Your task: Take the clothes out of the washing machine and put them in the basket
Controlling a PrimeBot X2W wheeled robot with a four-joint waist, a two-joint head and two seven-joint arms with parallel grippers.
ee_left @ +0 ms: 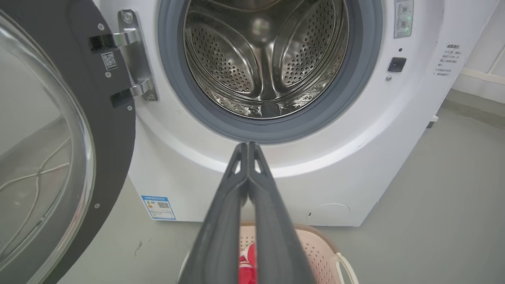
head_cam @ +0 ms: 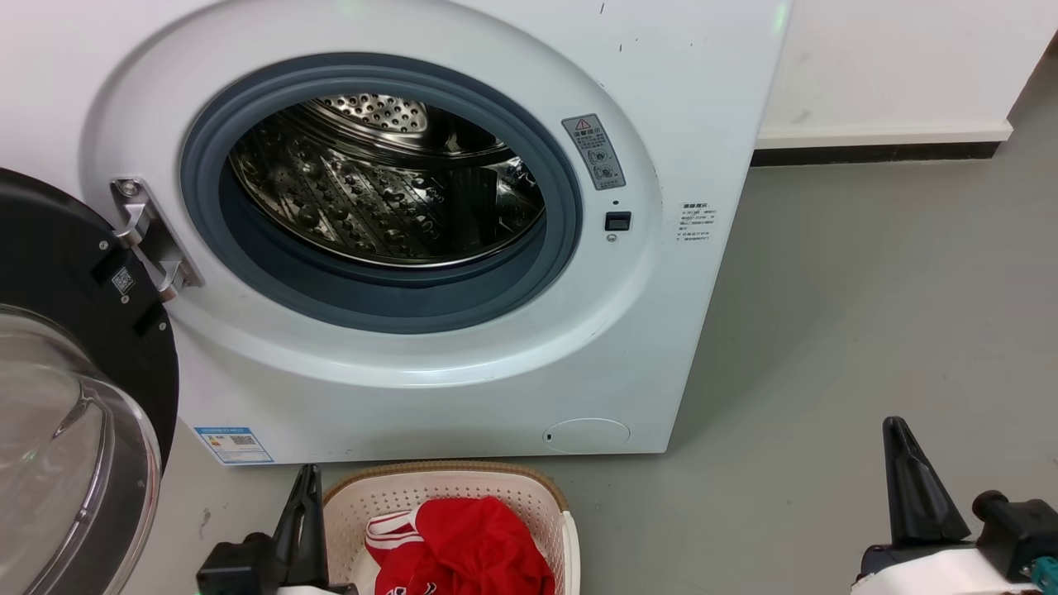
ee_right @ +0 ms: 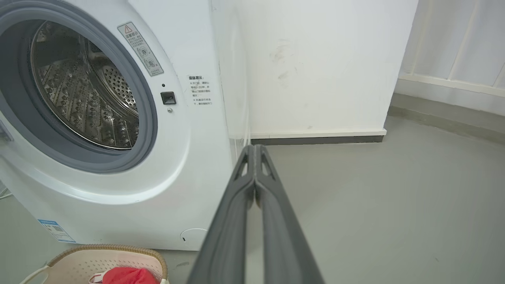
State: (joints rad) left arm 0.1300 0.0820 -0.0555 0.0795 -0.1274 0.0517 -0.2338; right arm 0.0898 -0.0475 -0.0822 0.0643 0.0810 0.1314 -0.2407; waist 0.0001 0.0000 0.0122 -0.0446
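Left gripper (ee_left: 248, 146) and right gripper (ee_right: 254, 148) hang low, fingers together, empty. Clothes (head_cam: 467, 541) lie in basket (head_cam: 446, 471), near side of washing machine (head_cam: 413, 397); drum (head_cam: 372, 198) looks bare. Unloading seems finished; next, only withdraw.

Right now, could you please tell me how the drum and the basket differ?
The drum is shiny steel; the basket is cream plastic with a brown rim. The drum shows no clothes inside, while the basket holds the red clothes. The drum opens forward in the washer; the basket opens upward on the floor before it. Both are perforated.
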